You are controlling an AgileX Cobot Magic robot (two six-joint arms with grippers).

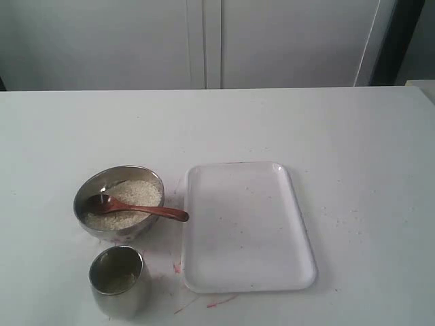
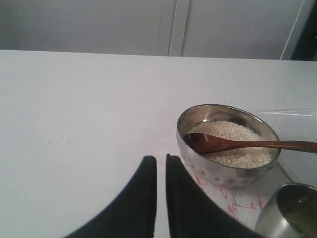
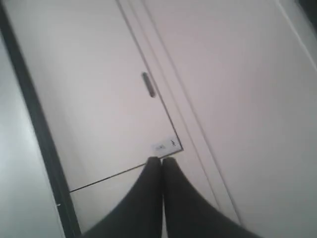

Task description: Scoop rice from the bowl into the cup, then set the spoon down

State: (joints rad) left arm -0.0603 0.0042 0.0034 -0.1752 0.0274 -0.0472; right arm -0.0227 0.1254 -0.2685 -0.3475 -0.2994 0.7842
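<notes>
The left gripper (image 2: 161, 159) is showing only in its own wrist view, its dark fingers cut off by the frame's edge; they are standing drawn together with a thin slit between them, pinching nothing, and hovering over the bare table (image 1: 340, 136) near the bowl (image 1: 77, 200). The right gripper (image 3: 162, 160) is likewise cut off; its fingers are pressing tip to tip on nothing, and it is pointing at a pale cabinet door (image 3: 99, 99) with a small dark handle (image 3: 147, 84). A small label (image 3: 163, 146) on that door is sitting too blurred to read.

The rice (image 1: 132, 193) is lying in the bowl; the spoon (image 1: 146, 210) is resting with its scoop on the grains and its handle crossing the rim toward the white tray (image 1: 245, 231); whether the handle's end is touching the tray is not clear. The cup (image 1: 119, 302) is standing upright just beside the bowl; the left wrist view is cropping it at the corner, and its contents are hard to make out. Faint red marks (image 1: 217, 301) are smearing the table by the tray, spelling nothing legible.
</notes>
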